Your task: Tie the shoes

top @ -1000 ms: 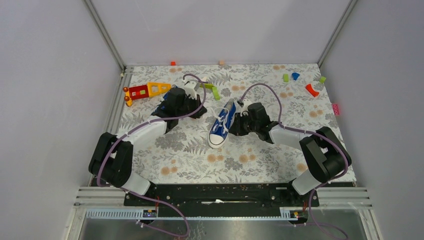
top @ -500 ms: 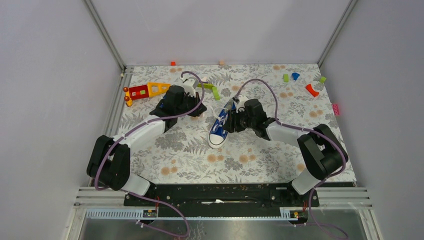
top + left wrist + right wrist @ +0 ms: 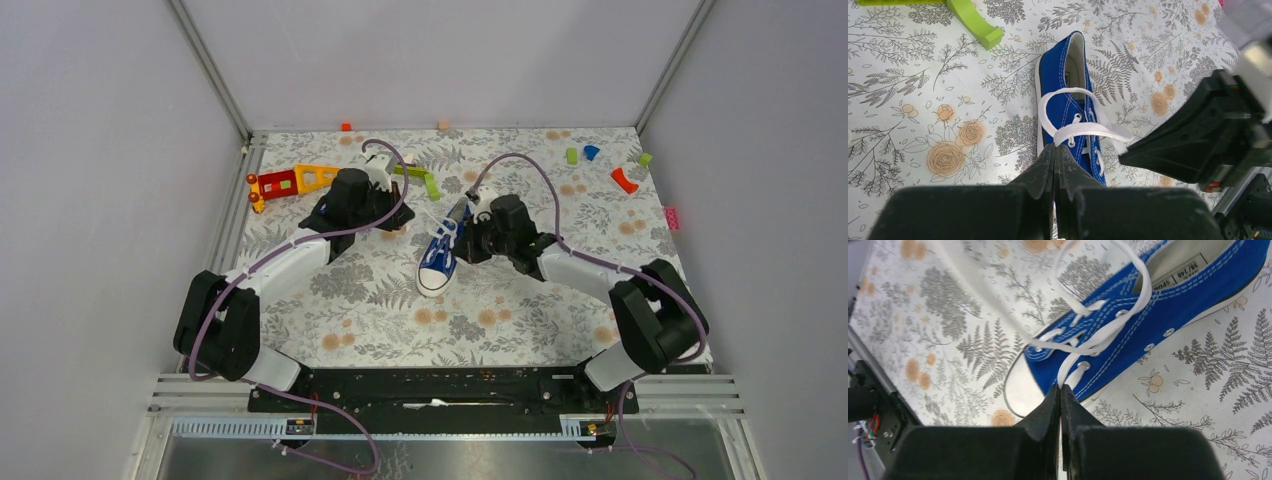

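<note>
The blue sneaker [image 3: 438, 258] lies on its sole near the middle of the table [image 3: 380, 320]. Its white toe cap points toward the arm bases and its heel toward the far wall, tipped a little to the right. Its white lace [image 3: 1083, 131] is loose. One loop arches over the tongue opening, and a flat strand crosses the upper eyelets from side to side.

In the left wrist view, the left gripper [image 3: 1054, 150] sits just over the sneaker's laced front. Its fingers [image 3: 1040, 172] are pressed flat together with no gap, and the lace runs straight into their tips, so it is pinching the lace. In its own view, the right gripper [image 3: 1060, 390] is closed just as tightly beside the toe end of the sneaker. A strand of the lace drops from the eyelets into its fingertips [image 3: 1048, 407], so it too is clamped on the lace. From above, the two grippers flank the sneaker, the left on its left side and the right on its right, both close to the lacing.

A green curved piece [image 3: 970, 22] lies on the flowered cloth beyond the heel. A red-orange-yellow toy [image 3: 290, 182] rests at the far left of the table, well apart from the sneaker.
</note>
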Action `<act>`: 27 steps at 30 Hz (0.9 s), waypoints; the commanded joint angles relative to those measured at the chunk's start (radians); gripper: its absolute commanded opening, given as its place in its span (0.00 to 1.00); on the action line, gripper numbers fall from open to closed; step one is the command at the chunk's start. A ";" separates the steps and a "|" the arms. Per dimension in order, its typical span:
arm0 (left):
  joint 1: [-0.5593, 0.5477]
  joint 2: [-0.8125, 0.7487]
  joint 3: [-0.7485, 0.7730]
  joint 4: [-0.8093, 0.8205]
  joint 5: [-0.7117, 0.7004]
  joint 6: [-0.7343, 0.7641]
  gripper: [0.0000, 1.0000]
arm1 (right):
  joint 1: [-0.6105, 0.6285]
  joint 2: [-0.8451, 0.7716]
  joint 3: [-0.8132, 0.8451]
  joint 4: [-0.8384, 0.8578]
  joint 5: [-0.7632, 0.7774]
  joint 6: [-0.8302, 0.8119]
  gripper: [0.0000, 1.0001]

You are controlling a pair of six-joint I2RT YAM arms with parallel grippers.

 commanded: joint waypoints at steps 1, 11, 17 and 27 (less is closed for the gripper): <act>0.002 -0.012 0.047 0.025 0.030 -0.024 0.00 | 0.008 -0.111 0.046 -0.079 -0.054 -0.010 0.00; -0.016 0.005 0.056 0.039 0.079 -0.043 0.00 | 0.009 -0.169 0.190 -0.257 -0.109 -0.017 0.00; -0.032 0.022 0.069 0.031 0.092 -0.042 0.01 | 0.008 -0.114 0.339 -0.376 -0.141 -0.037 0.00; -0.037 0.047 0.086 -0.016 0.101 -0.025 0.02 | 0.007 -0.044 0.502 -0.531 -0.104 -0.092 0.00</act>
